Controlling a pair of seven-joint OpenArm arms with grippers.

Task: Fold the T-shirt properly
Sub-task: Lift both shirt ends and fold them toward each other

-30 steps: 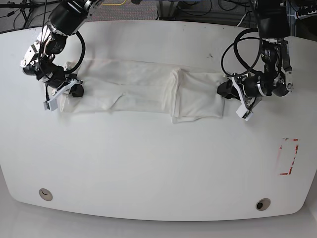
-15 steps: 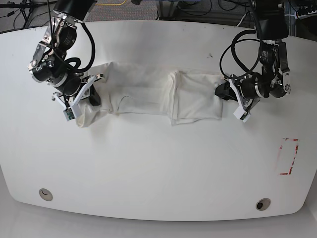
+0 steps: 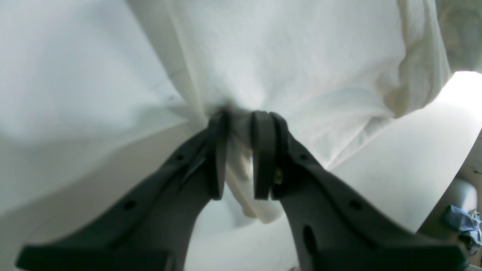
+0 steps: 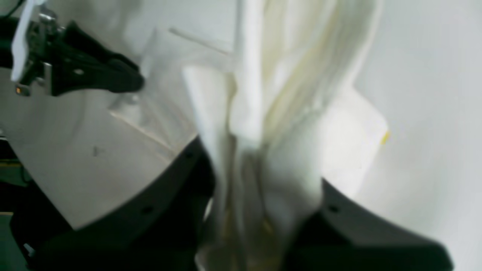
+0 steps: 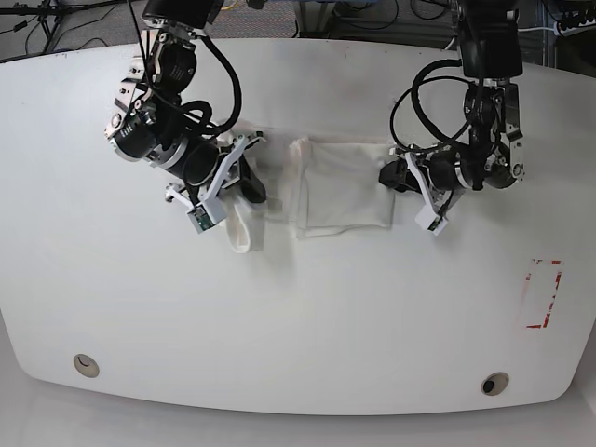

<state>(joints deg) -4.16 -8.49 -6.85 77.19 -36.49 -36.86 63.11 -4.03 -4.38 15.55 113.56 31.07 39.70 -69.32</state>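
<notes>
We see a white worktop (image 5: 298, 307) spanning the base view, with the T-shirt (image 5: 340, 186) lying on its far half, a little right of centre. The shirt is bunched into a compact, roughly rectangular fold, while a loose end at its left side rises off the worktop and droops in a narrow hanging strip.

The right arm (image 5: 154, 121) reaches in from the far left. Its end effector (image 5: 244, 182) is clamped on that lifted left end; in the blurred right wrist view the cloth spills out thickly between the dark fingers (image 4: 177, 180).

The left arm (image 5: 489, 102) comes down from the far right. Its end effector (image 5: 399, 175) pinches the shirt's right edge, the two pads (image 3: 263, 150) nearly together with a thin gather of cloth between them.

A small red-outlined rectangle (image 5: 542, 294) marks the worktop near its right edge, well apart from the shirt.
</notes>
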